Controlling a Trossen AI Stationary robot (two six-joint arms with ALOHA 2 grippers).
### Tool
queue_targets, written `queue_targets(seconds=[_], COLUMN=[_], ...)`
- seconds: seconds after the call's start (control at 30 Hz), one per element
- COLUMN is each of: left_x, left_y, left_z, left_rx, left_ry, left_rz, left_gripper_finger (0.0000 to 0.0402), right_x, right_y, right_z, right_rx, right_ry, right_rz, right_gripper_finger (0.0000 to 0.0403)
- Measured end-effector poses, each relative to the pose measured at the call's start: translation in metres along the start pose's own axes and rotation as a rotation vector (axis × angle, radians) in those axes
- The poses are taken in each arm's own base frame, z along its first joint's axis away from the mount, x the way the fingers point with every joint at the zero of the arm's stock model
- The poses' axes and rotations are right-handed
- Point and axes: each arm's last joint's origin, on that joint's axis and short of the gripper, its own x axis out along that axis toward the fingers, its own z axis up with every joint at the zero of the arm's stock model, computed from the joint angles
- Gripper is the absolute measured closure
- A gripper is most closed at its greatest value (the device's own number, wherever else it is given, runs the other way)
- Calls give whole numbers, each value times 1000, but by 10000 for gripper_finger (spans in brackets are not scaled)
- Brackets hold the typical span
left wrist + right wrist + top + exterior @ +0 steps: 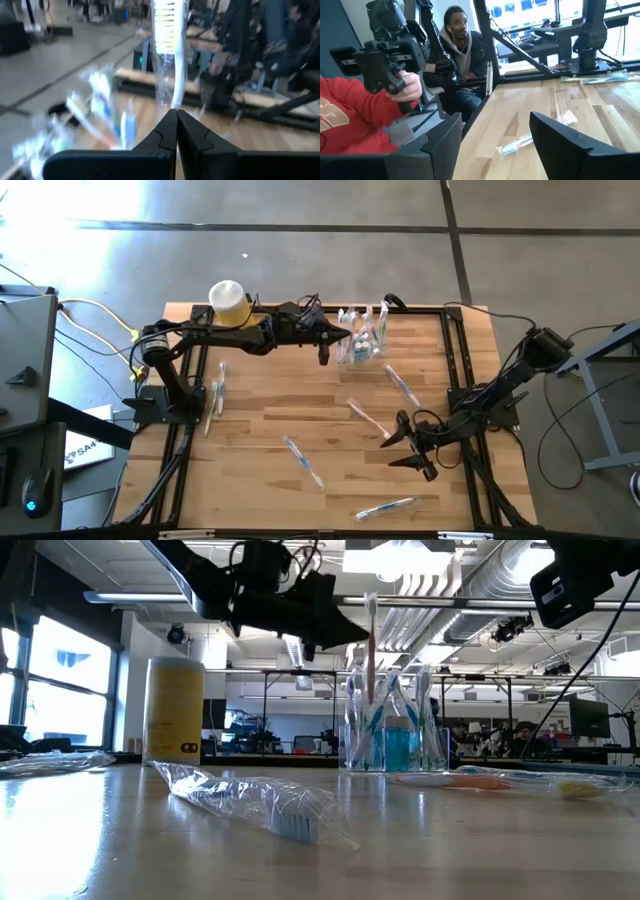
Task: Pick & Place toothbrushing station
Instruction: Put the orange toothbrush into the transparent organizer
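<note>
The clear plastic cup (362, 345) stands at the table's far middle with several teal and white toothbrushes upright in it; it also shows in the low view (395, 740). My left gripper (342, 336) is at the cup's left, above its rim, shut on a wrapped pink toothbrush (371, 660) that stands upright. My right gripper (402, 448) is open and empty, high over the table's near right. Between its fingers (495, 120) a wrapped toothbrush (530, 137) lies flat on the wood beyond. My left gripper pinches the pink toothbrush's upper handle (174, 102), a little below the white bristle head (166, 25), between its two fingertips. The fingers come level from the table's left, across the brush. The brush stands upright, head up, its lower part (369, 700) down among the brushes in the cup.
Wrapped toothbrushes lie loose on the table: one at the near middle (302, 461), one near the front edge (385, 507), two at the right middle (368, 418) (402, 387), and some at the left (215, 395). The yellow container (230, 302) stands at the far left. People sit beyond the table (455, 45).
</note>
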Motion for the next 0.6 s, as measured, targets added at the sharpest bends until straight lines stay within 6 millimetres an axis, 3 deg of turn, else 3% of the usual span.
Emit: queue_targets(seconds=[0.3,0.6], left_x=[0,16], left_y=[19,26], left_z=[-8,-43], left_rx=[6,5], left_ry=[23,76], left_rz=[49,46], left_gripper_finger=[402,402], right_x=[3,2], right_y=[1,3], right_z=[-2,-2], right_rx=[17,33], right_ry=[-32,-30], right_rz=[8,15], right_gripper_finger=[177,177])
